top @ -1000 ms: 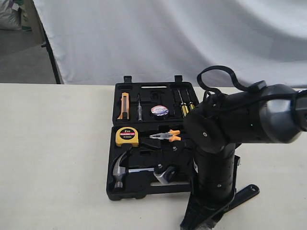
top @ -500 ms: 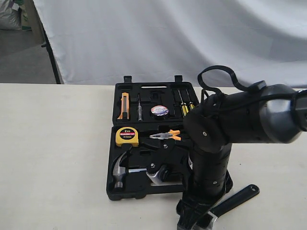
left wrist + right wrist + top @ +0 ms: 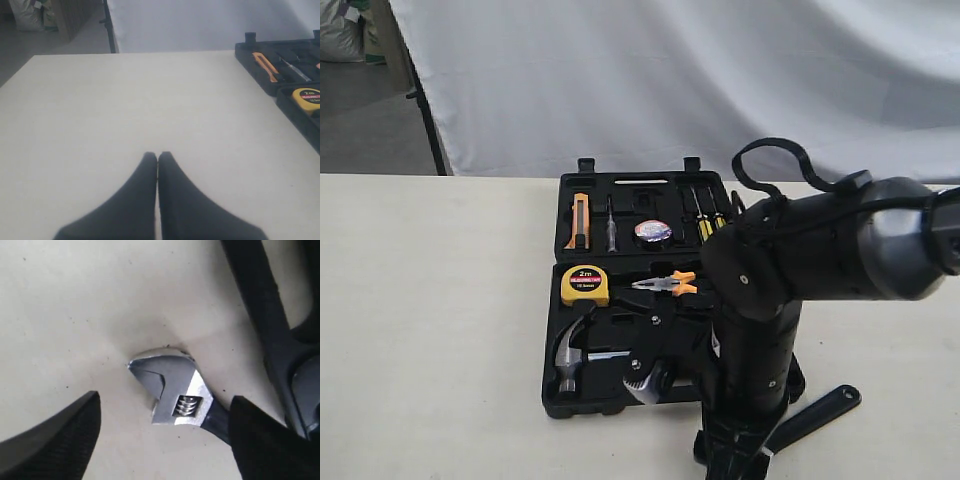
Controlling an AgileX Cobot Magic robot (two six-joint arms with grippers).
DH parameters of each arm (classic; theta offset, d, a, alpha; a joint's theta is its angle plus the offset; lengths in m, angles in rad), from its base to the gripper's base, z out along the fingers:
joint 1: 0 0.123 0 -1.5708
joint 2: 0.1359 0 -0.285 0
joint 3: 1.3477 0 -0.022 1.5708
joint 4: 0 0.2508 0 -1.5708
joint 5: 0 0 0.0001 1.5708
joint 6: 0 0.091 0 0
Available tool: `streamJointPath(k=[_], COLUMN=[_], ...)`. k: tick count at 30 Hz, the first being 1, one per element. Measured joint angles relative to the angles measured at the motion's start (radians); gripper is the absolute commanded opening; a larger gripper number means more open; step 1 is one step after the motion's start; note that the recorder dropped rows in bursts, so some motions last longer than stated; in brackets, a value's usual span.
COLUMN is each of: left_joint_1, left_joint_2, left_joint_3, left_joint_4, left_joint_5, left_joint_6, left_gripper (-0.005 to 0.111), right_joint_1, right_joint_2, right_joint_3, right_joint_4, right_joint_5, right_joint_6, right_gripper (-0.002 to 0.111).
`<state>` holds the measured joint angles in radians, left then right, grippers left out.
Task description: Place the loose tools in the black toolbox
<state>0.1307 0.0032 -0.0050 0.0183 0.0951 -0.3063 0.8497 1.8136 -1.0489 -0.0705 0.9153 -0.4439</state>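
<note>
Working against a white cloth backdrop, over a pale cream tabletop point(image 3: 440, 330). Found the black toolbox point(image 3: 620, 405) open flat at centre of the exterior frame, one half above the other. Logged the claw hammer point(image 3: 568, 355) seated in a recess at lower left of the lower half, head to the left. Spotted the small tape roll point(image 3: 652, 231) nested midway across the upper half. Noted a yellow tape measure point(image 3: 585, 286) and orange-handled pliers point(image 3: 665, 284) side by side along the top of the lower half, and an orange knife point(image 3: 579, 221) at upper left of the case.

Located the adjustable wrench point(image 3: 817, 408) outside the case, flat on the tabletop at lower right of the frame, black shaft slanting up to the right, head end hidden behind the right arm point(image 3: 765, 340). Confirmed in the right wrist view: silver head lying on the tabletop between the fingers of the right pincer point(image 3: 165, 400), released and spread wide, head apart from both fingers. Unable to judge contact with the shaft.

Recorded the left pincer point(image 3: 158, 162) clenched, tips pressed together on nothing, above bare tabletop, with a corner of the toolbox well apart at the frame edge.
</note>
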Motion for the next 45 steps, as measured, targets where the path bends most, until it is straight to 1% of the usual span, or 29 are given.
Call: streamJointPath(k=[8,9,10,13,14,15,16,17,22,24,26,28,30,32,35,40,45], left_joint_1=[0.0,0.0,0.0,0.0,0.0,0.0,0.0,0.0,0.0,0.0,0.0,0.0,0.0,0.0,0.0,0.0,0.0], left_joint_2=[0.0,0.0,0.0,0.0,0.0,0.0,0.0,0.0,0.0,0.0,0.0,0.0,0.0,0.0,0.0,0.0,0.0], left_joint_3=[0.0,0.0,0.0,0.0,0.0,0.0,0.0,0.0,0.0,0.0,0.0,0.0,0.0,0.0,0.0,0.0,0.0], left_joint_4=[0.0,0.0,0.0,0.0,0.0,0.0,0.0,0.0,0.0,0.0,0.0,0.0,0.0,0.0,0.0,0.0,0.0], left_joint_5=[0.0,0.0,0.0,0.0,0.0,0.0,0.0,0.0,0.0,0.0,0.0,0.0,0.0,0.0,0.0,0.0,0.0], left_joint_6=[0.0,0.0,0.0,0.0,0.0,0.0,0.0,0.0,0.0,0.0,0.0,0.0,0.0,0.0,0.0,0.0,0.0], left_gripper=[0.001,0.001,0.001,0.001,0.001,0.001,0.001,0.001,0.001,0.001,0.001,0.001,0.001,0.001,0.001,0.001,0.001], right_joint_1=[0.002,0.004,0.006,0.006,0.006,0.006,0.005,0.005,0.001,0.0,0.025,0.072,0.12,0.154,0.163,0.168,0.168], right_joint_2=[0.098,0.103,0.108,0.116,0.118,0.12,0.12,0.12,0.12,0.12,0.118,0.118,0.118,0.12,0.12,0.126,0.134], right_joint_3=[-0.002,-0.004,-0.006,-0.013,-0.015,-0.015,-0.015,-0.015,-0.015,-0.017,-0.017,-0.025,-0.044,-0.055,-0.057,-0.059,-0.08], right_joint_4=[-0.021,-0.026,-0.028,-0.045,-0.054,-0.059,-0.052,-0.047,-0.014,0.027,0.063,0.087,0.159,0.261,0.345,0.372,0.37], right_joint_5=[0.008,0.01,0.01,0.021,0.021,0.018,0.021,0.021,0.025,0.029,0.039,0.054,0.05,-0.011,-0.115,-0.262,-0.296], right_joint_6=[-0.039,-0.039,-0.039,-0.041,-0.041,-0.041,-0.047,-0.047,-0.064,-0.076,-0.087,-0.087,-0.091,-0.093,-0.082,-0.046,-0.005], right_gripper=[0.067,0.065,0.061,0.038,0.029,0.013,0.004,0.0,0.0,0.0,0.0,0.0,0.0,0.0,0.0,0.0,0.0])
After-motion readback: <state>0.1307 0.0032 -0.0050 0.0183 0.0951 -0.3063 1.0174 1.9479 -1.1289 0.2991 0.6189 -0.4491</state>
